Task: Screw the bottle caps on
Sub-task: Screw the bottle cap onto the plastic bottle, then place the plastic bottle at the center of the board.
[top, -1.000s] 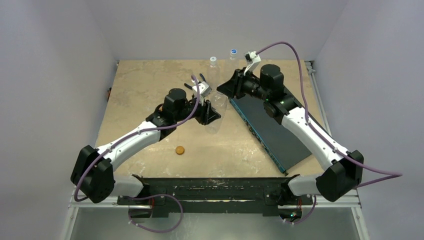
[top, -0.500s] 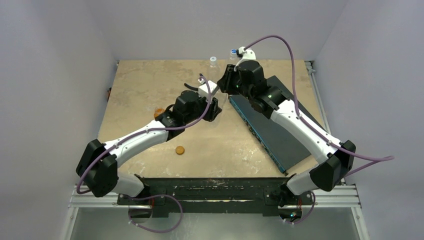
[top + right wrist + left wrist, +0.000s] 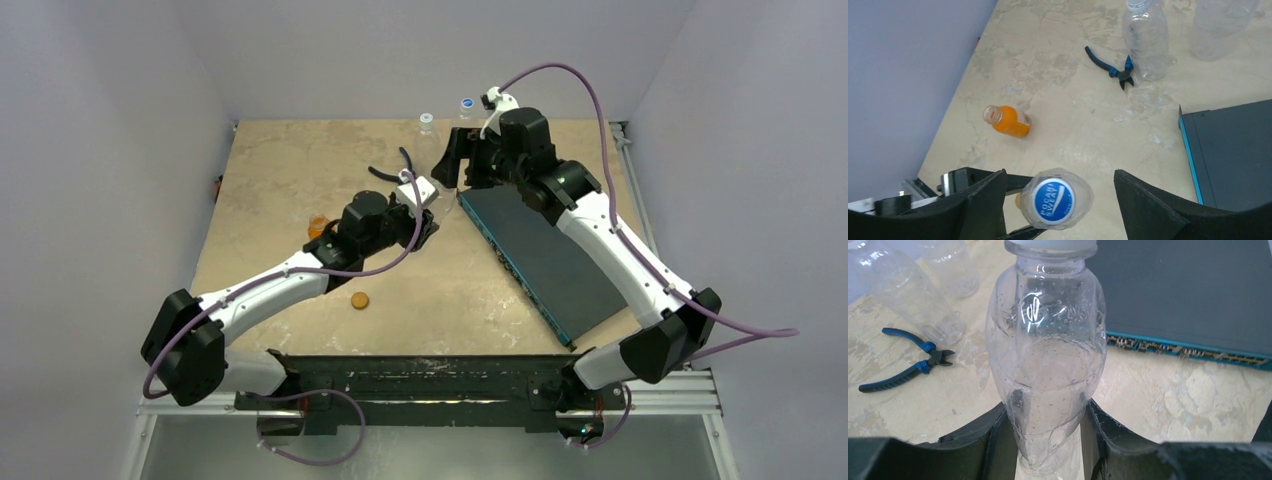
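A clear bottle (image 3: pixel 1047 355) stands upright between my left gripper's (image 3: pixel 1048 415) fingers, which are shut on its lower body. A blue cap (image 3: pixel 1054 200) sits on its neck. My right gripper (image 3: pixel 1058 202) hangs over it, open, with one finger on each side of the cap and apart from it. In the top view the left gripper (image 3: pixel 425 218) and right gripper (image 3: pixel 450 170) meet at mid-table. A small orange bottle (image 3: pixel 1008 120) stands uncapped. A flat orange cap (image 3: pixel 359 300) lies near the front. Two clear bottles (image 3: pixel 427 124) (image 3: pixel 467 104) stand at the back.
Blue-handled pliers (image 3: pixel 905 361) lie left of the held bottle, near a clear bottle (image 3: pixel 1146 40). A dark flat case (image 3: pixel 545 255) with a teal edge lies under the right arm. Walls close the table's left, back and right.
My right gripper has opened and let go of the blue cap, which stays on the bottle. The left gripper has brought the bottle upright and shifted a little.
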Controlling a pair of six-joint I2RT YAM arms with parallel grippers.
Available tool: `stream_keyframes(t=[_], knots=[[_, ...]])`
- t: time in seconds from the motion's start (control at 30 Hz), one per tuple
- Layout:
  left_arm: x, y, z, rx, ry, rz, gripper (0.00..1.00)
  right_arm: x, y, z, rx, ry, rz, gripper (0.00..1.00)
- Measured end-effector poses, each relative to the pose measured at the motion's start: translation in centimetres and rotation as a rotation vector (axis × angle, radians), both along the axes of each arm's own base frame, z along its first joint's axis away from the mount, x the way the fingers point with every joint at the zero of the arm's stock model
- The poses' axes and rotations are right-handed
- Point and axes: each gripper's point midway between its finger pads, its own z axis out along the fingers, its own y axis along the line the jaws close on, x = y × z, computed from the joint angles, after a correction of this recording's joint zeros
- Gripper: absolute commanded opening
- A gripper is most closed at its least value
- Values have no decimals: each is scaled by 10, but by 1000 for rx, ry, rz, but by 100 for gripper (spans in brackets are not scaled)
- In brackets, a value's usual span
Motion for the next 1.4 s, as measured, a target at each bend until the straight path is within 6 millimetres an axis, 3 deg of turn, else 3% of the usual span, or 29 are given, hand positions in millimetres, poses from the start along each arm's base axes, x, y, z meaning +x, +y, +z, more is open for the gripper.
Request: stream_keyframes(t=[0.1,0.2,0.37,0.53,0.7,0.77,0.97,1.0,1.03,1.07,1.17,1.27,1.4], knots=[[-5,2,-10,33,-7,-27,0,-9,2,4,2,4,52,69],[-8,3,-18,55,-9,-45,0,-19,2,4,-4,18,88,68],[-8,2,-17,60,-25,-56,0,-28,0,-4,-35,46,120,67],[-8,2,-16,63,-36,-66,0,-31,-2,-10,-62,60,130,58],[-8,1,-15,62,-35,-71,0,-36,3,-18,-85,78,153,56],[-9,1,-16,63,-34,-72,0,-36,5,-23,-99,85,158,50],[-9,1,-17,64,-30,-73,0,-30,6,-31,-115,102,139,20],[-9,2,-16,63,-31,-72,6,-29,7,-30,-114,102,138,17],[-8,2,-15,61,-34,-71,29,-29,6,-29,-112,100,134,14],[-8,2,-14,59,-36,-70,44,-29,6,-28,-113,99,132,11],[-7,4,-12,59,-38,-53,75,-28,6,-25,-110,94,121,6],[-6,10,-10,57,-31,-21,88,-16,5,-22,-130,72,80,4],[-3,23,3,34,-32,36,89,7,2,-22,-162,49,19,3]])
